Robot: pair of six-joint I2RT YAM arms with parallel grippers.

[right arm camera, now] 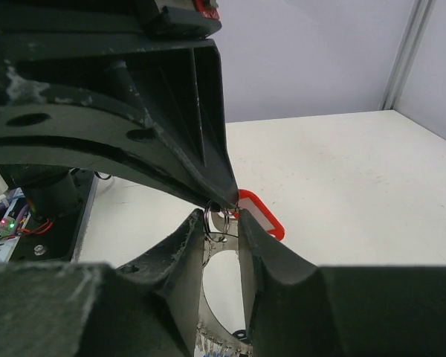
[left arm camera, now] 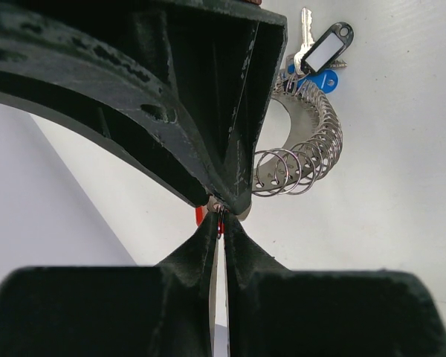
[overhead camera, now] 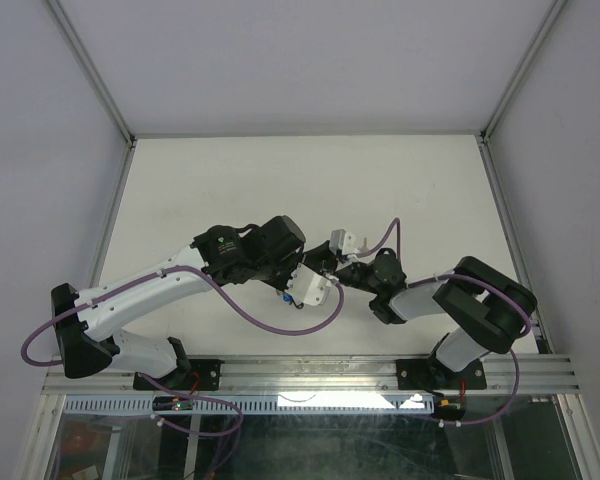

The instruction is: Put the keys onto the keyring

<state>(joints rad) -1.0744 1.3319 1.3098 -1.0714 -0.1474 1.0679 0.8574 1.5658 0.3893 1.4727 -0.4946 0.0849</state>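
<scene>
White table (overhead camera: 280, 180), purple cables (overhead camera: 250, 305) looping off both arms. Top view: wrists crowd together mid-table, hiding fingertips. Left gripper (left arm camera: 220, 222) pinched nearly closed on red-tagged key (right arm camera: 259, 216), silvery strip between fingers. Right gripper (right arm camera: 221, 218) narrow, clamping wire loops of keyring (left arm camera: 312, 149); its dark body blocks much of left wrist view. Keyring coils curve out to right, black-tagged key (left arm camera: 323, 48) and blue-tagged key (left arm camera: 325, 80) at far end

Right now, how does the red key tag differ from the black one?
The red tag sits where the left end effector and right end effector meet; the black tag lies apart from both, by the keyring. In the left wrist view the red tag is mostly hidden, the black tag fully visible. Both frame a white label.
</scene>
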